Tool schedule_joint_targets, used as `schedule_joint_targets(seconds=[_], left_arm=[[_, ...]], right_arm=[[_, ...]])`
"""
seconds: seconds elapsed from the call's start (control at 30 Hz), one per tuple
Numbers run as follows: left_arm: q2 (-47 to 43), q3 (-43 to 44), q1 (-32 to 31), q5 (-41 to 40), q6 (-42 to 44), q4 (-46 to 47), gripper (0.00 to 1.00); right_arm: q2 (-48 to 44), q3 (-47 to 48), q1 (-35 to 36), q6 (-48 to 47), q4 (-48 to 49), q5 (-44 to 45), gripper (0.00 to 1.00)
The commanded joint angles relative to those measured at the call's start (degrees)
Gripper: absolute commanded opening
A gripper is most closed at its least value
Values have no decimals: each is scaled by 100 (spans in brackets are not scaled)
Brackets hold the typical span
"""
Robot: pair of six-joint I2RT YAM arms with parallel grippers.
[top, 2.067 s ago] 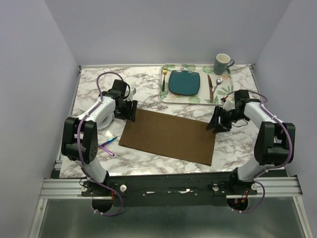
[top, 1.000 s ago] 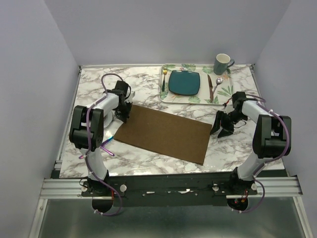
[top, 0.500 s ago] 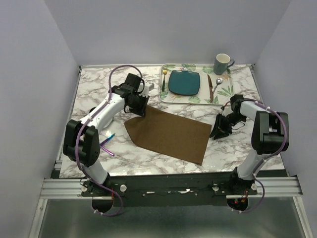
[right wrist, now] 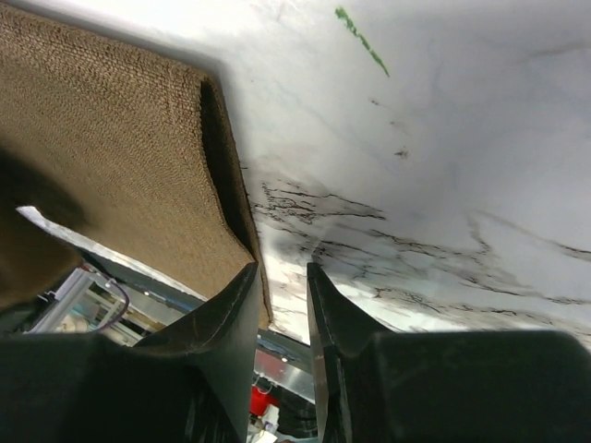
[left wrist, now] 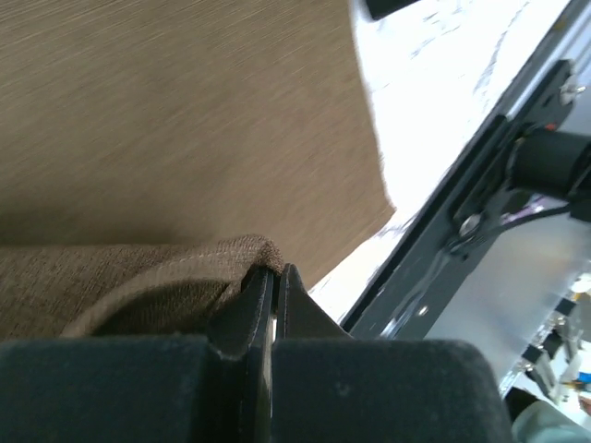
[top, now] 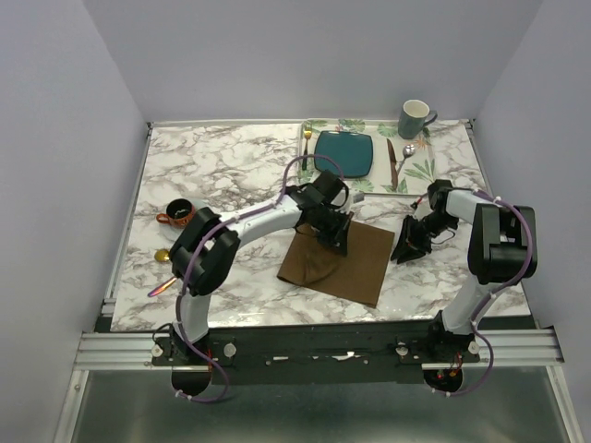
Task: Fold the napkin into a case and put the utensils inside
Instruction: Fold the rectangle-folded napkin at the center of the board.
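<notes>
So the left gripper (top: 333, 236) has dragged the napkin (top: 358, 266) over rightwards, pinched tight on its edge to fold it; right gripper (top: 407, 250) sits beside the far edge, jaws slightly apart.

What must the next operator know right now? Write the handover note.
Left gripper: fingers shut on an edge of the napkin, holding it doubled over the rest of the cloth.
Right gripper: narrowly open at the napkin's right edge, nothing between its fingers.
Utensils: at the left edge of the table, outside the napkin.
Done: first fold under way, not laid flat.
Left: finish the case, then put the utensils inside.
</notes>
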Motion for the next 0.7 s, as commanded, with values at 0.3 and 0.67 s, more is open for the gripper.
schedule_joint_targets(seconds=[0.3,0.67], left_arm=[[269,779,-224,1031,-180,657,70],[-1033,-504,1192,611,1498,-722,68]], right_arm=[[-394,24,45,-136,-2,-125,37],[-597,1263,54,-1093,-170,-397,45]])
